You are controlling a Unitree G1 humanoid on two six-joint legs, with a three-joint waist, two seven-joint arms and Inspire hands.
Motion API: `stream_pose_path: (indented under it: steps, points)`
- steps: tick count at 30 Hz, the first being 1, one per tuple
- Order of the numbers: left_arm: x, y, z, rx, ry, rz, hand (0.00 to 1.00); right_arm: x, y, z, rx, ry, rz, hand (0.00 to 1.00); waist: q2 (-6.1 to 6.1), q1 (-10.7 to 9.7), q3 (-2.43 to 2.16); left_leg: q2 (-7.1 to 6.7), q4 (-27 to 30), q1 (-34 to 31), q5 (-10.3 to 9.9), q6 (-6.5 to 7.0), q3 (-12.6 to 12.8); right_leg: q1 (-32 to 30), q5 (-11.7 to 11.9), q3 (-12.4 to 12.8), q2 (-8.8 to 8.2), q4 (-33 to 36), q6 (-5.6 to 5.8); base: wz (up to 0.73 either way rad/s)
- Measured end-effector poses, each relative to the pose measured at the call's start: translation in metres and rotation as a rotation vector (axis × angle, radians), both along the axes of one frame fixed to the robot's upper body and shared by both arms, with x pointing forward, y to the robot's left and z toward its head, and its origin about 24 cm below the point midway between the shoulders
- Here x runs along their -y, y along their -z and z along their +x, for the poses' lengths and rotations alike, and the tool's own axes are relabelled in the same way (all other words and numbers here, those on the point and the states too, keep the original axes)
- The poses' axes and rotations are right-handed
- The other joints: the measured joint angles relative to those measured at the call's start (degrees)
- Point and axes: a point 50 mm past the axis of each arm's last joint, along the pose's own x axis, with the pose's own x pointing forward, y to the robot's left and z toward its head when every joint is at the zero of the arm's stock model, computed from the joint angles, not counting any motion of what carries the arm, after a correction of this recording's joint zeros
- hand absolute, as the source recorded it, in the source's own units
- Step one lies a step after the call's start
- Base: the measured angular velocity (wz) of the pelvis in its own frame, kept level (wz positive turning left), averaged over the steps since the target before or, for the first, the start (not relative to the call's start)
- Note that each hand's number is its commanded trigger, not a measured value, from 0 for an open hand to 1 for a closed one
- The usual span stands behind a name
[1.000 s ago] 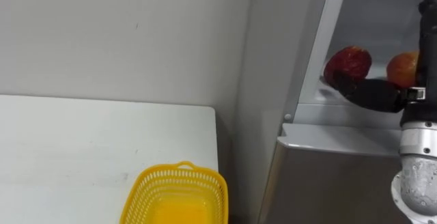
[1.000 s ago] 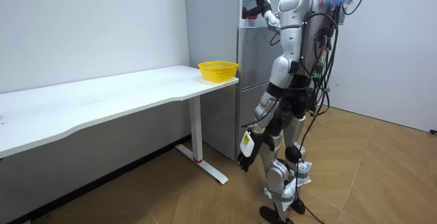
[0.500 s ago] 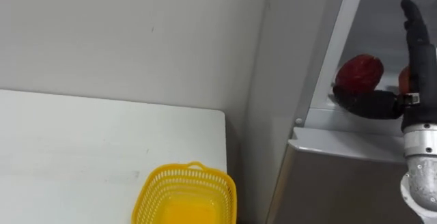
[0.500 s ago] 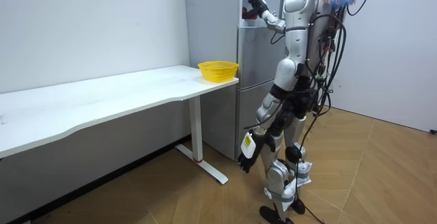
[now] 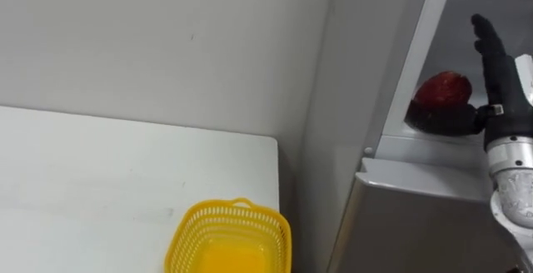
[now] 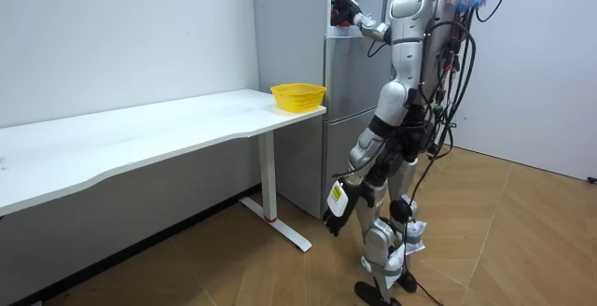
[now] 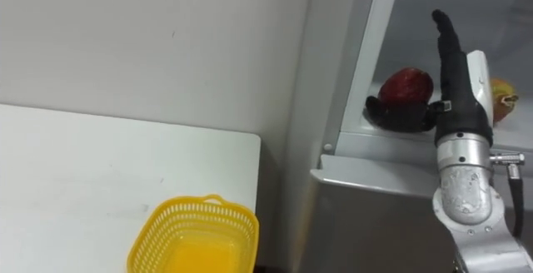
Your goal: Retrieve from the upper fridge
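A dark red fruit (image 5: 444,91) (image 7: 405,84) lies on the shelf of the open upper fridge compartment (image 7: 391,144). Right of it lies an orange-red fruit (image 7: 502,98). My right hand (image 5: 497,73) (image 7: 454,65) is inside the compartment, just right of the red fruit. It is open, fingers straight up, with the thumb reaching left along the fruit's lower front. In the room view I stand at the fridge (image 6: 345,110) with the right hand (image 6: 347,9) raised into it. My left hand (image 6: 336,217) hangs relaxed by my thigh.
A yellow mesh basket (image 5: 231,240) (image 6: 298,94) stands empty on the corner of the white table (image 5: 100,173) nearest the fridge. The closed lower fridge door (image 5: 416,223) is below my right arm. A plain wall runs behind the table.
My right hand has gone deeper into the compartment and closer to the red fruit, its thumb now at the fruit's base. The eye view has shifted a little to the left.
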Motion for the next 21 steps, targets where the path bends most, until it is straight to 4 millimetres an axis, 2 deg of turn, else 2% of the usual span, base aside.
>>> stream_pose_path:
  steps: [3,8,15,21]
  points:
    - [-0.003,0.0,-0.002,-0.009,-0.026,0.01,0.0,0.004,0.004,0.002,-0.027,-0.008,0.052,0.0,-0.26,-0.01,0.06,-0.05,0.36,-0.14,-0.01,0.01,-0.38,0.14,0.0,-0.43,-0.07,-0.01,0.0,0.06]
    - [-0.004,0.0,-0.003,-0.023,-0.031,0.018,0.0,0.008,0.007,0.008,-0.066,-0.017,0.09,0.0,-0.01,-0.04,0.15,-0.07,0.79,-0.1,-0.02,0.02,-0.49,0.47,0.02,-0.6,-0.12,0.03,-0.03,0.01]
    - [-0.005,0.0,-0.007,-0.046,-0.041,0.025,0.0,0.007,0.011,0.011,-0.123,-0.094,0.15,0.0,1.0,0.03,-0.33,-0.05,0.92,0.03,0.02,0.06,-0.28,0.5,0.12,-0.62,-0.17,0.14,-0.19,0.0]
    - [-0.005,0.0,-0.008,-0.05,-0.048,0.026,0.0,0.014,0.012,0.012,-0.171,-0.152,0.146,0.0,0.89,-0.08,-0.46,-0.04,0.91,0.38,0.04,0.06,-0.21,0.91,0.13,-0.68,-0.16,-0.03,-0.19,0.0]
